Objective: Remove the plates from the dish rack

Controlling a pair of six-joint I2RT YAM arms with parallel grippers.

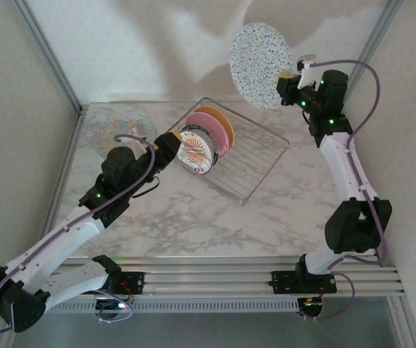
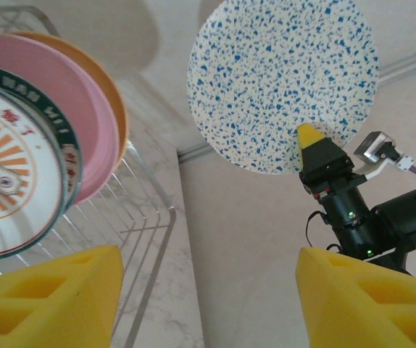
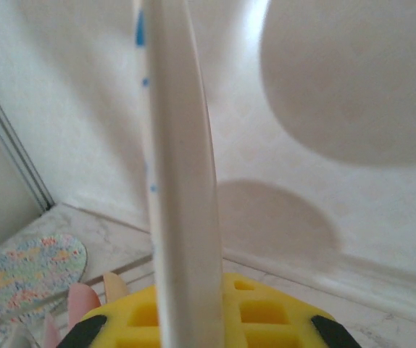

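My right gripper (image 1: 289,80) is shut on the rim of a large blue-speckled plate (image 1: 261,65), held upright high above the back right of the table. That plate appears edge-on (image 3: 182,181) between the yellow pads (image 3: 266,315). In the wire dish rack (image 1: 259,156) stand an orange plate (image 1: 221,119), a pink plate (image 1: 209,132), a dark-rimmed plate (image 2: 69,156) and, nearest, a sunburst plate (image 1: 193,150). My left gripper (image 1: 173,145) hangs open just left of the sunburst plate, nothing between its fingers (image 2: 48,297).
A floral speckled plate (image 1: 117,130) lies flat on the marble table at the back left. Walls close in behind and on both sides. The near half of the table (image 1: 215,225) is bare marble.
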